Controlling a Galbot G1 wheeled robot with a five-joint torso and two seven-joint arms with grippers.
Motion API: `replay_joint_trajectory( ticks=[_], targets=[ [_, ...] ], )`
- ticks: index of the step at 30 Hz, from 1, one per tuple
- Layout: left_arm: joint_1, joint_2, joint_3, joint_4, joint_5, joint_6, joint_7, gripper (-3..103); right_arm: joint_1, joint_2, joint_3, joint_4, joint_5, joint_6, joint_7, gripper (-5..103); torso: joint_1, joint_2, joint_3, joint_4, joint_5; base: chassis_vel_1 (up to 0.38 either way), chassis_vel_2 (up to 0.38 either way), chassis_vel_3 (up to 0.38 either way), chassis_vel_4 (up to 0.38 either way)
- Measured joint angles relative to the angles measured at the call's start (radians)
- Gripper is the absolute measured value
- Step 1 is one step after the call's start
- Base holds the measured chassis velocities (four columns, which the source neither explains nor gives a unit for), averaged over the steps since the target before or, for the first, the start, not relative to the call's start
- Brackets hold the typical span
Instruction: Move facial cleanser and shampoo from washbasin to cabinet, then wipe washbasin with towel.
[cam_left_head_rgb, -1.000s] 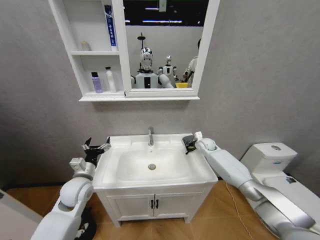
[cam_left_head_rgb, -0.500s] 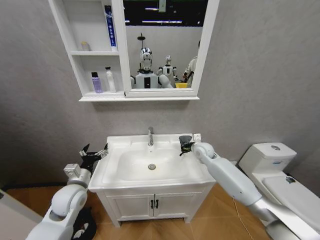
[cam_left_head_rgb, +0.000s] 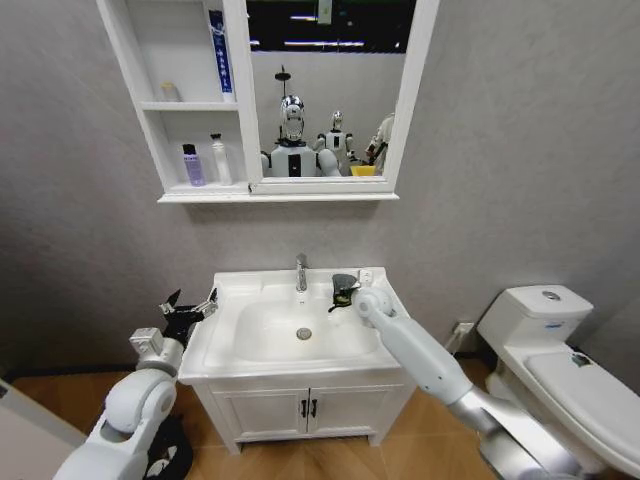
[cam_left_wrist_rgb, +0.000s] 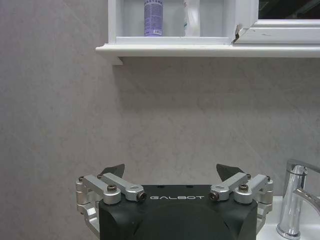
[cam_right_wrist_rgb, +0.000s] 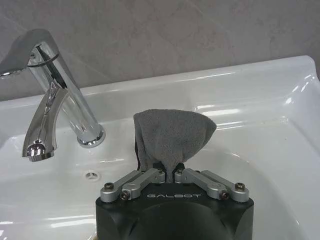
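Right now the right gripper (cam_right_wrist_rgb: 172, 173) is clenched on the grey towel (cam_right_wrist_rgb: 172, 134), holding it over the washbasin (cam_left_head_rgb: 245, 338).
Its folded cloth hangs above the bowl's back edge, just beside the chrome tap (cam_right_wrist_rgb: 60, 95). Off the washbasin's left side, the left gripper (cam_left_wrist_rgb: 170, 172) hovers released. Two bottles (cam_left_head_rgb: 194, 165) stand on the cabinet (cam_left_head_rgb: 150, 105) shelf above.

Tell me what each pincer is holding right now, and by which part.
The right pincer is shut on the towel, pinching its bunched lower end, beside the tap. The left pincer is open and holds nothing.
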Motion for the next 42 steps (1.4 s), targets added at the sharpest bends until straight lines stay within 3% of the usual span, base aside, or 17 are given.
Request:
replay_joint_trajectory(
  ticks=[4,10,20,35,42],
  targets=[
    [-0.001,0.002,0.001,-0.002,0.000,0.001,-0.001,100,-0.013,-0.011,-0.005,0.026,0.017,-0.005,0.062,3,0.000,0.000,0.000,-0.0004,0.0000,0.000,0.000,0.000,0.000],
    [0.001,0.002,0.001,0.003,0.003,0.002,0.001,100,-0.077,-0.082,0.006,0.129,0.060,-0.011,0.153,3,0.000,0.000,0.000,-0.0011,0.0002,0.000,0.000,0.000,0.000],
    [-0.019,0.007,0.007,0.019,0.001,0.001,0.004,100,-0.123,-0.064,0.036,0.135,0.109,-0.007,0.204,3,0.000,0.000,0.000,-0.0004,0.0001,0.000,0.000,0.000,0.000],
    [-0.018,-0.009,0.006,0.029,0.012,-0.007,0.009,100,-0.205,-0.128,0.082,0.171,0.187,-0.053,0.229,3,0.000,0.000,0.000,-0.0006,0.0002,0.000,0.000,0.000,0.000],
    [-0.016,-0.009,-0.004,0.025,0.012,-0.012,0.009,100,-0.191,-0.147,0.083,0.132,0.227,-0.088,0.194,3,0.000,0.000,0.000,-0.0004,0.0002,0.000,0.000,0.000,0.000]
  ],
)
